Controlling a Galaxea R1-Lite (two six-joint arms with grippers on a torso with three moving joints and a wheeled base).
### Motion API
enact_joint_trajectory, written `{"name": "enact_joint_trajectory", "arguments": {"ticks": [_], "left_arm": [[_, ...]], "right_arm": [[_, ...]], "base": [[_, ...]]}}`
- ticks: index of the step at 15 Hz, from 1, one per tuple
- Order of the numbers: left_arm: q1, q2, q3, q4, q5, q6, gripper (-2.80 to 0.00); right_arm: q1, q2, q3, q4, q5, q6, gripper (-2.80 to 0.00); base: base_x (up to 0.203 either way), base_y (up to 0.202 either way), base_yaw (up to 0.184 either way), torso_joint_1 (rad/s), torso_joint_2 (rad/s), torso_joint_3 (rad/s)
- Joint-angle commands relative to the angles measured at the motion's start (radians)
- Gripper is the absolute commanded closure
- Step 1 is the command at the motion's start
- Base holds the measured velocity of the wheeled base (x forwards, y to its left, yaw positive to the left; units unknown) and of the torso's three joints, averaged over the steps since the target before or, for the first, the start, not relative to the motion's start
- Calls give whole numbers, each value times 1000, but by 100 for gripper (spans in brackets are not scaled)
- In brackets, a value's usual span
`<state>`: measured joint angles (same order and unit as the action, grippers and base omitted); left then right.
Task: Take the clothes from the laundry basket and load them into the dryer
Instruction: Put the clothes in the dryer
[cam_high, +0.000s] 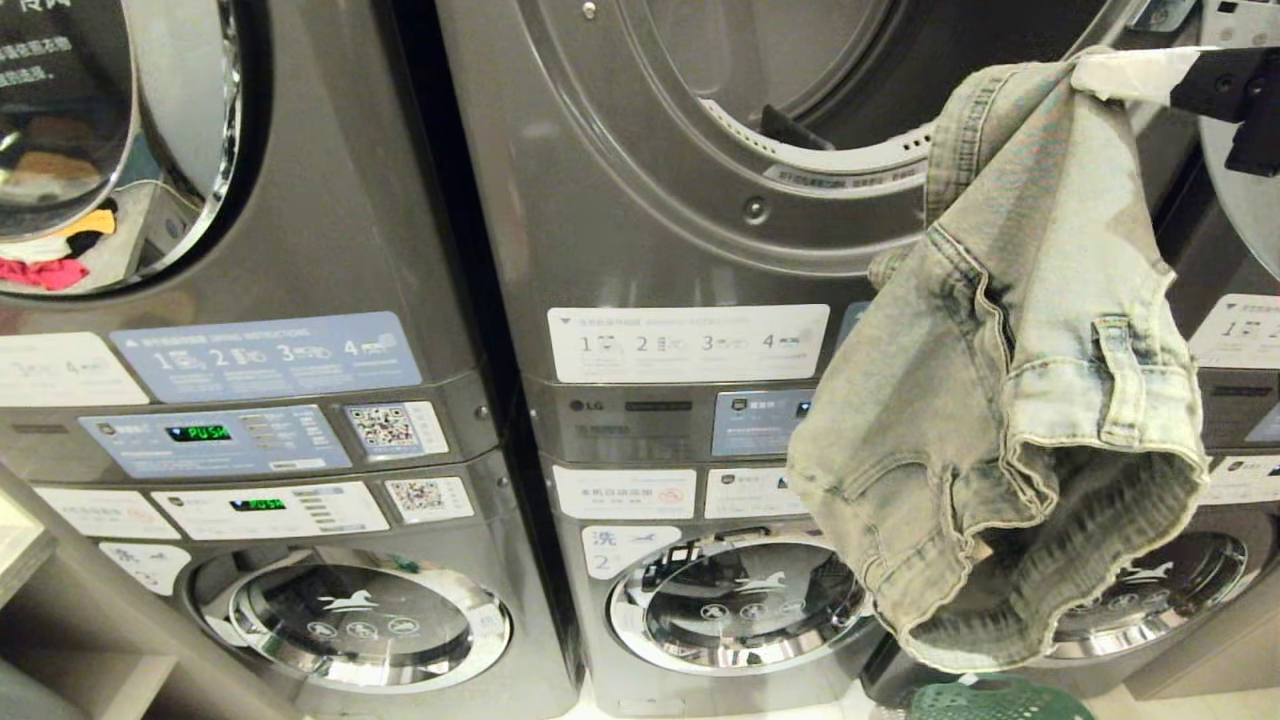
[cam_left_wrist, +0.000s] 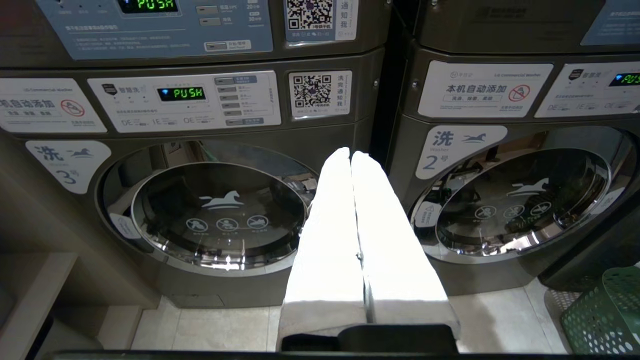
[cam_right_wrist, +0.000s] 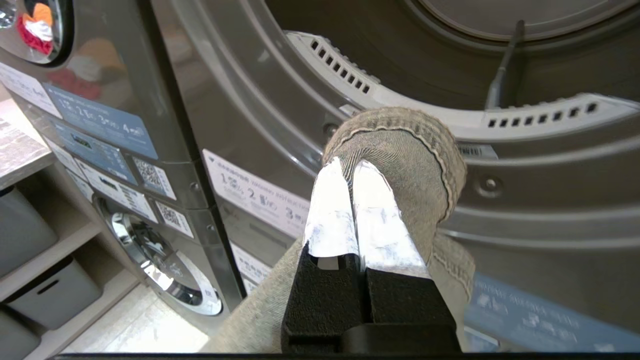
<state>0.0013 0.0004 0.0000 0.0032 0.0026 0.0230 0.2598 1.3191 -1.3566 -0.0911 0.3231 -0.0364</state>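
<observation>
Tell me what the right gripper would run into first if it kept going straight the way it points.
Probably the dryer: the right gripper, shut on the denim garment, points at the lower rim of its open doorway. Depth is unclear, so it might clear the rim and enter the drum.

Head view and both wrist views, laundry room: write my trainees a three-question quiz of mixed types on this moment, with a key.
1. True or false: the right gripper is shut on the pale grey-green washed denim garment.
2. The dark grey dryer's round opening is: A) open B) closed behind its door.
3. Fill in: the left gripper holds ____.

Key: 1 true. 2 A. 3 nothing; its white fingers are pressed together, facing the washers low down. The green lattice plastic basket stands on the floor.
</observation>
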Motion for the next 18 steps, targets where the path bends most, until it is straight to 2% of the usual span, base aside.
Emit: {"name": "enact_joint_trajectory", "arguments": {"ticks": [1, 8, 13, 18], "left_arm": [[0, 0, 0, 0, 0, 0, 0], [0, 0, 0, 0, 0, 0, 0], [0, 0, 1, 0, 0, 0, 0], [0, 0, 0, 0, 0, 0, 0]], "right_arm": [[-1, 2, -4, -1, 8, 0, 0], [1, -5, -19, -2, 8, -19, 0], [1, -37, -39, 2, 10, -20, 0], [-1, -83, 28, -1, -3, -42, 0]], "base": [[0, 0, 0, 207, 24, 207], [0, 0, 0, 257, -89, 162], [0, 0, 0, 40, -14, 24], [0, 0, 0, 0, 0, 0]]}}
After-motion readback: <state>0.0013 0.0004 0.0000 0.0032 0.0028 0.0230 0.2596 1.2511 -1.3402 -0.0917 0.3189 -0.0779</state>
